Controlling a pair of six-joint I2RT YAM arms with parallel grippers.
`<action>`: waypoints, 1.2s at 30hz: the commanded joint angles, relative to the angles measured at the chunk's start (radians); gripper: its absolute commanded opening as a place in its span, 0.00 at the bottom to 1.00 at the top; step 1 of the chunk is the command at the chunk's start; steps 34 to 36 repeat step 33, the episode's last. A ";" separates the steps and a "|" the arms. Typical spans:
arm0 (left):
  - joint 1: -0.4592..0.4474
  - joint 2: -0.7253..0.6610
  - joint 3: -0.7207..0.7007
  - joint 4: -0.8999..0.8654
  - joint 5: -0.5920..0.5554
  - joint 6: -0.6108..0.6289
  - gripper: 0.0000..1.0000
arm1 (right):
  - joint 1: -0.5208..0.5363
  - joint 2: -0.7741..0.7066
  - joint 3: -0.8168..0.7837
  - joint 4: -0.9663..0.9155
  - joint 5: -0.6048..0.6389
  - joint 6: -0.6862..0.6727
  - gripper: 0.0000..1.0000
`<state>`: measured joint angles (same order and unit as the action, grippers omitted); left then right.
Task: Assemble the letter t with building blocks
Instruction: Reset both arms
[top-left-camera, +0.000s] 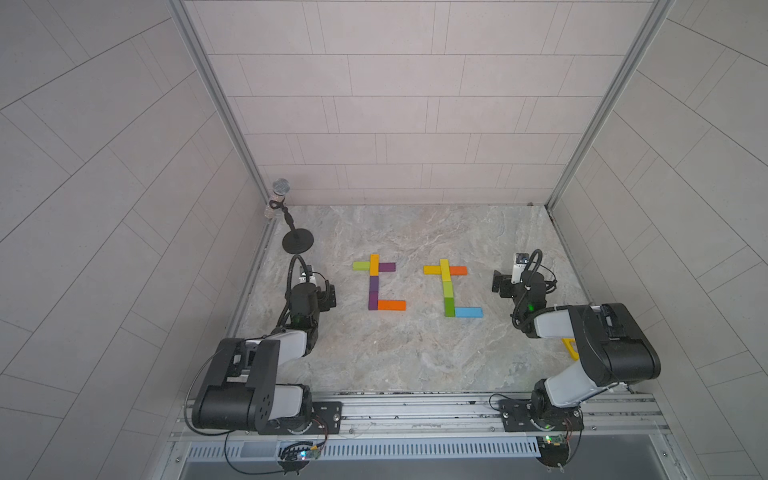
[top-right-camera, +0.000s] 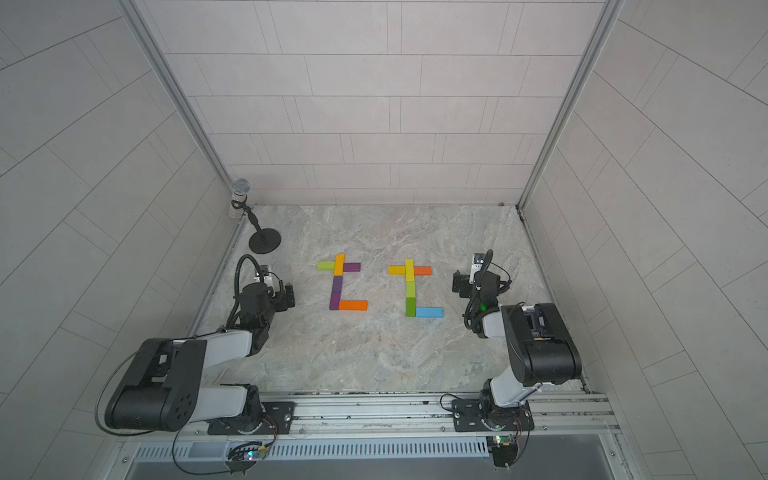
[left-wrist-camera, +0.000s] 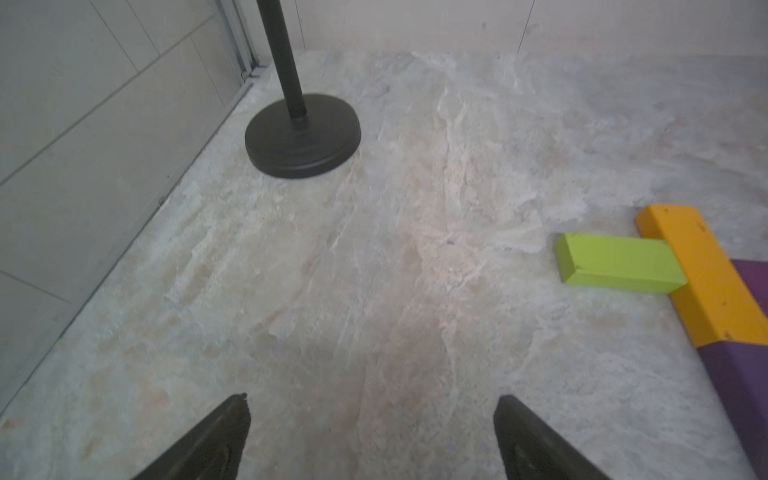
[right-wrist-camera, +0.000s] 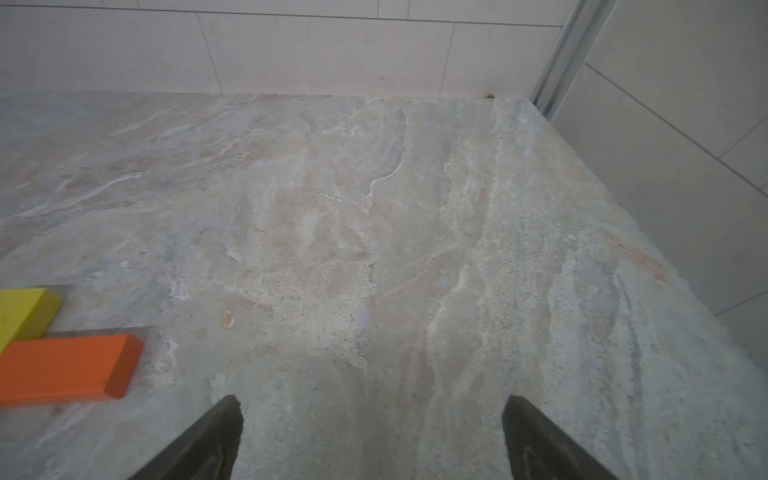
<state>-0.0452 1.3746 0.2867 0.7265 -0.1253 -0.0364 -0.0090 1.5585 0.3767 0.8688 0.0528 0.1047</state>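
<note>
The building blocks lie flat on the marble table in two t shapes, seen in both top views. The left t (top-left-camera: 373, 286) has a lime block (left-wrist-camera: 615, 264), an amber block (left-wrist-camera: 702, 274), purple blocks and an orange foot (top-left-camera: 391, 305). The right t (top-left-camera: 447, 291) is yellow, orange (right-wrist-camera: 62, 368), lime and green, with a light blue foot (top-left-camera: 468, 312). My left gripper (left-wrist-camera: 372, 405) hangs open over bare table to the left of the left t. My right gripper (right-wrist-camera: 372, 405) is open over bare table to the right of the right t. Neither one touches a block.
A microphone on a black round-based stand (top-left-camera: 297, 243) stands at the back left, just ahead of the left gripper. A yellow frame piece (top-left-camera: 570, 348) peeks out behind the right arm near the right wall. Tiled walls close three sides, and a metal rail (top-left-camera: 415, 409) runs along the front.
</note>
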 joint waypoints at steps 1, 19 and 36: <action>0.016 0.111 0.028 0.219 0.042 0.045 0.96 | -0.004 0.012 -0.015 0.094 0.050 0.003 1.00; 0.016 0.200 -0.028 0.426 -0.024 0.023 1.00 | 0.004 0.010 -0.002 0.071 0.012 -0.025 1.00; 0.009 0.205 0.042 0.319 -0.052 0.023 1.00 | -0.005 -0.001 -0.010 0.064 -0.059 -0.041 1.00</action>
